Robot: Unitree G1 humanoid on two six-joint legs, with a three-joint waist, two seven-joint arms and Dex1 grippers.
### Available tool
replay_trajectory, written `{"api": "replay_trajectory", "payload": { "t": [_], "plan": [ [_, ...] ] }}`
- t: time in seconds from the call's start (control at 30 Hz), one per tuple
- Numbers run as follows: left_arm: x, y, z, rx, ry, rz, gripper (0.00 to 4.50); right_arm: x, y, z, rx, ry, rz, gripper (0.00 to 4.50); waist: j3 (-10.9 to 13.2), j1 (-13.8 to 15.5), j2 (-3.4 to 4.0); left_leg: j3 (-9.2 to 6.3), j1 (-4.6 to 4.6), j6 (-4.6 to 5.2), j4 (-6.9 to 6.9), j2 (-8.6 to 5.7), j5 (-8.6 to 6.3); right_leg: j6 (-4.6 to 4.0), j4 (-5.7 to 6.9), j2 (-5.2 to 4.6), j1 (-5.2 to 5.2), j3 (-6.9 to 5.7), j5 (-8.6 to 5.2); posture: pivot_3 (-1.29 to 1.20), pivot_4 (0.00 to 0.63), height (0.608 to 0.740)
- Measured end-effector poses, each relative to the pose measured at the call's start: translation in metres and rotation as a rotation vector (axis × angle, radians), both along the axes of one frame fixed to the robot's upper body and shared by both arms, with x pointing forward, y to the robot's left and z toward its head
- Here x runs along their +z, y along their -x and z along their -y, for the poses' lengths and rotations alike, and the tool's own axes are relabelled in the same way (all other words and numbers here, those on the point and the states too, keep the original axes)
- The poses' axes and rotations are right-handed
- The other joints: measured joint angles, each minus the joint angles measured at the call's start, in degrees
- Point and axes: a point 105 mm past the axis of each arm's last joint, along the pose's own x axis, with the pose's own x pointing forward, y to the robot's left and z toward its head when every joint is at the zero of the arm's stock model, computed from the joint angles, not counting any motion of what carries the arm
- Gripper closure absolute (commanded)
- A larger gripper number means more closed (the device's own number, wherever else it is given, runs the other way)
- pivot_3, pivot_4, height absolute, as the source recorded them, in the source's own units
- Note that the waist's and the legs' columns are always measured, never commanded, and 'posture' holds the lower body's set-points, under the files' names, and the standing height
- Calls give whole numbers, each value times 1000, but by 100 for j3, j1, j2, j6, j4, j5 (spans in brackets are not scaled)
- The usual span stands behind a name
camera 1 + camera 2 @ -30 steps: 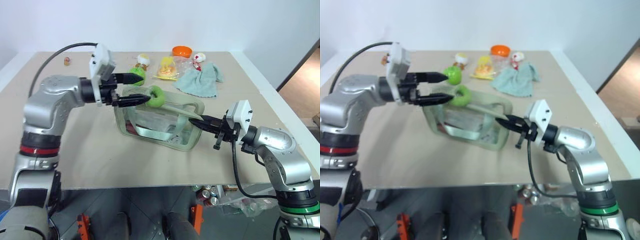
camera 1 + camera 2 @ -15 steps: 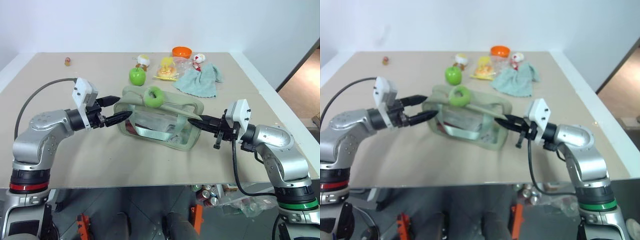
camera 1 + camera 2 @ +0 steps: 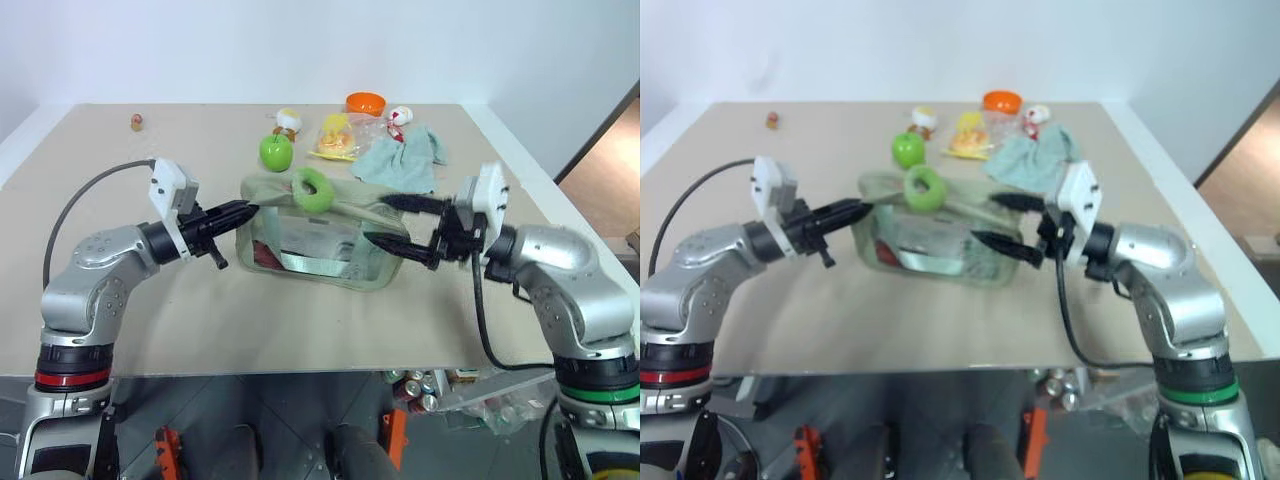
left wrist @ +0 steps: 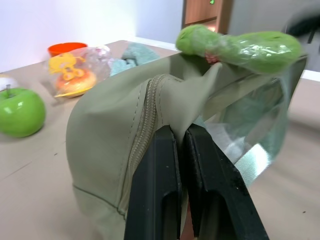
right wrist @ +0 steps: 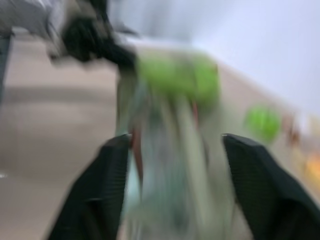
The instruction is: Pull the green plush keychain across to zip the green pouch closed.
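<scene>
Left gripper [image 4: 180,165]: my two black fingers are pinched together on a fold of fabric at the near-left end of the large sage-green fabric pouch with the clear plastic window [image 3: 320,245], right beside its zipper.
Right gripper [image 3: 395,222]: my fingers are spread wide at the pouch's right end, one above its top edge, one lower against its side; I cannot tell whether they touch it.
Wrist views: my left one shows the zipper teeth and the pinched fold close up; my right one is blurred, the pouch between my parted fingers.
Keychain: the small lime-green fuzzy plush ring [image 3: 313,189] sits on top of the pouch, toward its left half, between my grippers, held by neither.
Room: bare beige tabletop [image 3: 300,320] lies in front of the pouch up to the near edge.
Beyond: a glossy green apple [image 3: 275,152], a pale teal cloth [image 3: 405,160], an orange bowl [image 3: 365,102].
</scene>
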Motion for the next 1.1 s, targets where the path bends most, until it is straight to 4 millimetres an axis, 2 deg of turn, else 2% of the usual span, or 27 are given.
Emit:
{"api": "replay_trajectory", "payload": {
  "t": [0.03,0.23,0.37,0.47,0.53,0.6,0.73,0.8,1.1],
  "plan": [
    [0,0,1,-4,0,-1,4500,5,2,-6,17,5,20,67,0,0,0,0,0,0,0,0,0,0,0,0,0,0,0,0,150,740],
    [0,1,13,-32,16,-13,4500,-3,4,-46,105,48,62,67,-1,47,-1,0,-11,0,5,-9,0,9,-5,-10,0,-2,-2,0,150,740],
    [0,2,24,-67,21,-16,4500,-12,-12,-54,78,85,95,67,-1,69,-2,1,-13,0,7,-11,0,11,-9,-12,1,-2,0,0,150,740],
    [0,2,31,-85,28,-18,4500,-22,-27,-51,33,102,93,851,-1,74,-2,1,-13,0,6,-9,0,9,-9,-10,-3,-2,1,0,150,740],
    [1,2,31,-80,28,-17,4500,-22,-34,-49,0,103,112,1588,-1,74,-1,1,-13,0,2,-9,0,6,-8,-8,-6,-1,1,0,150,740],
    [1,1,31,-75,29,-17,4500,-21,-37,-48,-11,110,127,2189,-1,74,-1,-1,-13,0,0,-9,0,0,-8,-8,-5,-2,3,0,150,740],
    [1,1,31,-72,29,-17,4500,-18,-41,-39,-42,117,154,3743,-1,74,-1,1,-14,0,0,-10,0,0,-8,-10,-5,-1,2,0,150,740],
    [1,1,30,-71,28,-17,4500,-17,-42,-34,-53,120,158,4373,-1,74,-1,0,-13,0,0,-9,0,1,-8,-9,-5,-2,2,0,150,740],
    [1,2,30,-77,18,-15,4500,-10,-40,-15,-89,50,126,4450,-1,74,-1,0,-13,0,0,-9,0,2,-8,-10,-4,-2,2,0,150,740]
  ]
}}
